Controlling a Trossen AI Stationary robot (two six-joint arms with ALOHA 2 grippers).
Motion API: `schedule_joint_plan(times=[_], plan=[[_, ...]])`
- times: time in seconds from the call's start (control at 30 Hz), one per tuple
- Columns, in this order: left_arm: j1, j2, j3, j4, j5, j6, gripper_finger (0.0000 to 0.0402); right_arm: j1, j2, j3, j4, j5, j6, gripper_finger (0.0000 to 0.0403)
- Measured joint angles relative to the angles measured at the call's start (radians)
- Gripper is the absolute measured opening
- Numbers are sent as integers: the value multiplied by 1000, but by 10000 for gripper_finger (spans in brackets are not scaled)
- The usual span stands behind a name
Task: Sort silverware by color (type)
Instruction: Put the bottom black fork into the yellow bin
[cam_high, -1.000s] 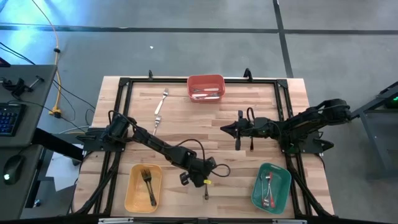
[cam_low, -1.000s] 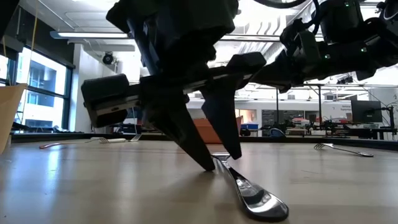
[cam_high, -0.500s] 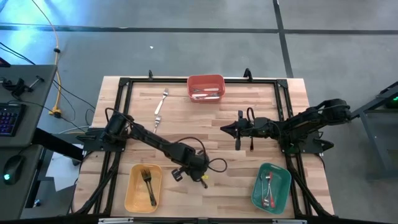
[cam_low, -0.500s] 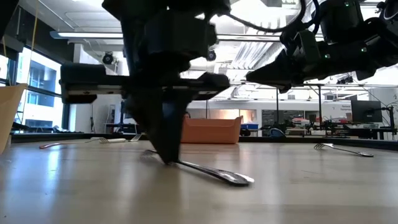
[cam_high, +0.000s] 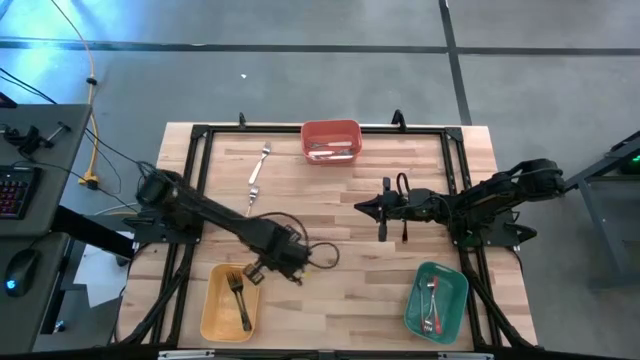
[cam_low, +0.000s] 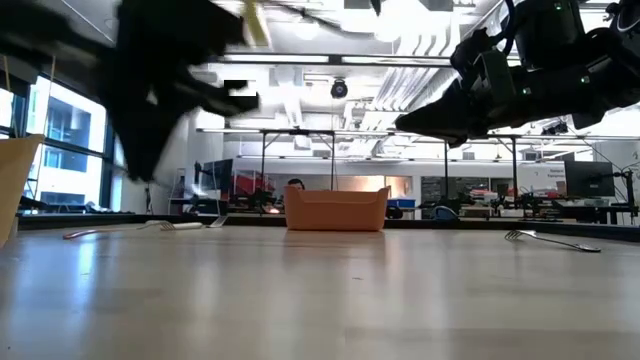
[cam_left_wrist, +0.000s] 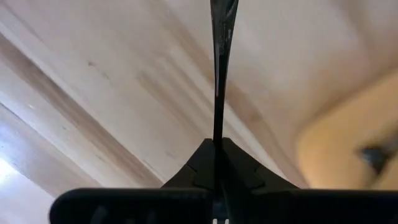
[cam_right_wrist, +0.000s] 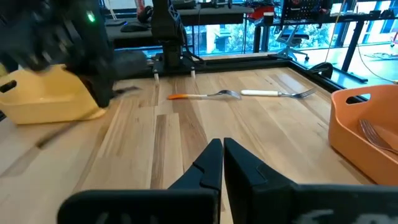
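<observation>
Left pincer (cam_high: 262, 268) clamped on thin black-handled utensil (cam_left_wrist: 219, 68) beside yellow plastic bin (cam_high: 215, 310); could swing, slip, miss. Right pincer (cam_right_wrist: 222, 149) closed, idle.

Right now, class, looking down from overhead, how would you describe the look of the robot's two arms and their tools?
Both arms are dark, near-black jointed links with loose black cables looping beside them. The left tool and right tool each end in two slim, pointed black fingers. A small yellow mark shows near the left wrist.

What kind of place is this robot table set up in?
Probably a robotics lab or open workshop: a light wooden worktable on a grey concrete floor, a computer keyboard alongside, rows of monitor-topped desks behind.
</observation>
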Motion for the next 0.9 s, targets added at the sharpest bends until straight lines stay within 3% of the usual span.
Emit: schedule_joint_plan(times=[0.33, 0.57, 0.9], plan=[[-192, -259, -78, -51, 3, 25, 1, 0, 0, 0, 4, 0, 0, 0], [-376, -253, -80, -123, 5, -95, 1, 0, 0, 0, -2, 0, 5, 0], [-515, -251, -239, 41, -3, -226, 1, 0, 0, 0, -5, 0, 26, 0]])
